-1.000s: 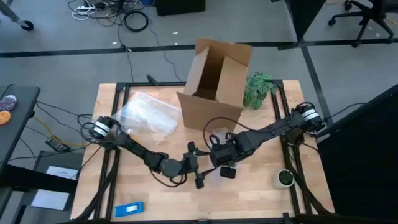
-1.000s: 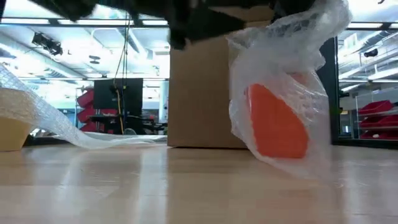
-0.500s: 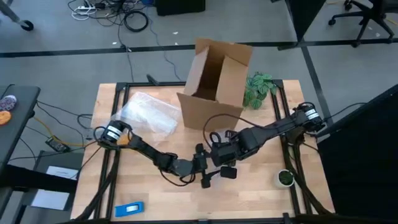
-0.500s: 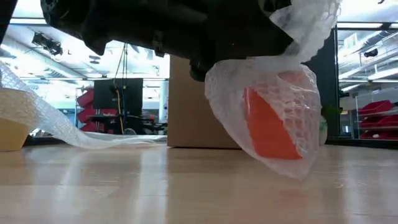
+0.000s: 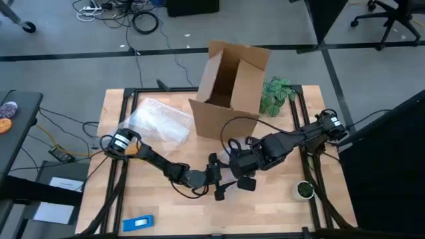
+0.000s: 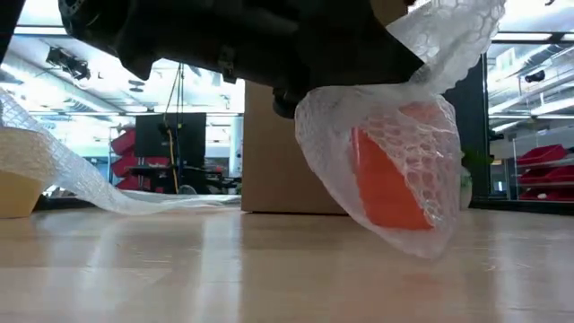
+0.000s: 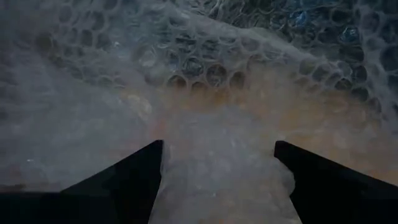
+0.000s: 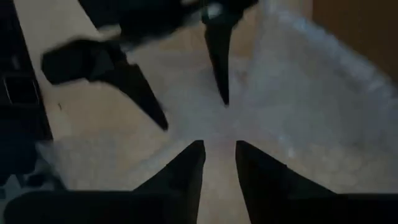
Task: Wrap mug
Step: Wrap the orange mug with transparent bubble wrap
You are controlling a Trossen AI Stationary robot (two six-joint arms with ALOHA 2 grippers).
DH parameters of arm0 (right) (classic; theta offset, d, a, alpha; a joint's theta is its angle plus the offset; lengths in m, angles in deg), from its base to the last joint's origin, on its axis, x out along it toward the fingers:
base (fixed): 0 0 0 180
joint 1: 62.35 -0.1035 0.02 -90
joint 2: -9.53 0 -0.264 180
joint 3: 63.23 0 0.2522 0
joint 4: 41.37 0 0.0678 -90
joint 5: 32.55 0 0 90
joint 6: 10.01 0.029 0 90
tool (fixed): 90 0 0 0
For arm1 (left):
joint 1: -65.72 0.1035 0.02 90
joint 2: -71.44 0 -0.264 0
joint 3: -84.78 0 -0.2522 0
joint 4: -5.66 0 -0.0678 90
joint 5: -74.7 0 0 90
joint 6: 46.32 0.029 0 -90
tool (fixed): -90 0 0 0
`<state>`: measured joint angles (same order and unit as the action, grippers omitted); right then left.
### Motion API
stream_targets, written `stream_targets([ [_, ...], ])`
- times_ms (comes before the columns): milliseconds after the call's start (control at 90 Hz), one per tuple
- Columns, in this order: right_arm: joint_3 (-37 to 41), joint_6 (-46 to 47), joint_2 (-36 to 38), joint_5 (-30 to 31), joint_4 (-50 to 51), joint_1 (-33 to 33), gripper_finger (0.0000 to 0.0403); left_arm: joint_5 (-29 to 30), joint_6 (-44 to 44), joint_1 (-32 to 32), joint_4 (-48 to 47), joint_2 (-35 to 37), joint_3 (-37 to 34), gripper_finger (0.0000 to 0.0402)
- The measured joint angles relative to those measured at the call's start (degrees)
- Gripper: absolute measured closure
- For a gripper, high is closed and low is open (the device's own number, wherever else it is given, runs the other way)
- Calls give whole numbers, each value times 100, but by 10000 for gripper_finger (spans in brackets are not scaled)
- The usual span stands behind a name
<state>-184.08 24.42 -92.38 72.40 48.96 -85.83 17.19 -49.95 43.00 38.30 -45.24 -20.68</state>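
Wrap (image 6: pixel 421 117) hangs like a pouch around the mug (image 6: pixel 390 184) in the low view, tilted and just off the surface (image 6: pixel 269 269), with a box (image 6: pixel 269 152) behind it. From above we can't see the mug at all, only the left hand (image 5: pixel 218 180) and right hand (image 5: pixel 238 171) meeting mid-surface in front of that box, with spare wrap (image 5: pixel 156 123) near the left arm and a plant (image 5: pixel 275 95) beside the box. Left wrist view shows fingers (image 7: pixel 124 180) spread wide against the bubbles, orange glowing through. Right wrist view shows its fingers (image 8: pixel 186 168) narrow, pinching wrap.
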Motion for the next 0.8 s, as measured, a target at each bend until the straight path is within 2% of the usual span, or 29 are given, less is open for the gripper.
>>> stream_targets([
  [100,82,-4,-4,614,-149,-22,328,13,0,0,1,3,-2,113],
  [211,536,0,-12,779,-434,31,328,131,33,0,-17,20,-4,113],
  [378,1490,-6,-16,447,-962,173,328,407,313,-112,-550,324,-15,113],
  [578,2624,34,-14,78,-1804,308,328,1214,470,-337,-2021,1024,-13,113],
  [800,3031,41,21,50,-2609,334,328,1901,418,-567,-2827,1413,-15,113],
])
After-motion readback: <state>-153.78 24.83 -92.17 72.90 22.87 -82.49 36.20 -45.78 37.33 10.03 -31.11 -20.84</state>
